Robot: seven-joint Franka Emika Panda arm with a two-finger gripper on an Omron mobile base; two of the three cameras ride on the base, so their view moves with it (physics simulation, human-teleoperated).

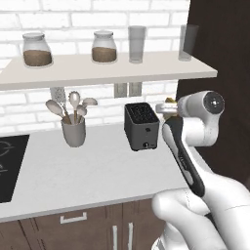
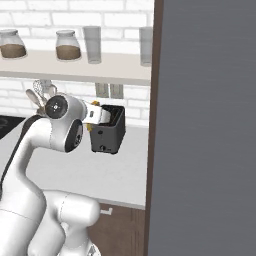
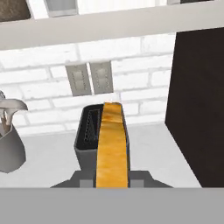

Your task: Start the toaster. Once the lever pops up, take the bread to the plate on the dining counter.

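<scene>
My gripper [image 3: 112, 183] is shut on the bread [image 3: 113, 144], a golden-yellow slice with an orange-brown crust, seen edge-on between the fingers. The slice hangs in front of the dark grey toaster [image 3: 87, 142], clear of its slots. From the left base view, the gripper [image 1: 165, 108] hovers at the toaster's [image 1: 141, 126] upper right, with a bit of bread [image 1: 170, 100] showing. In the right base view the gripper [image 2: 96, 114] sits at the toaster's [image 2: 109, 132] top left edge. The plate and the dining counter are out of view.
A grey utensil holder [image 1: 73, 131] with spoons stands left of the toaster on the light grey worktop [image 1: 88, 171]. A shelf [image 1: 97, 71] with jars and glasses runs overhead. A dark tall cabinet [image 1: 224, 63] closes the right side. A black cooktop [image 1: 10, 166] lies far left.
</scene>
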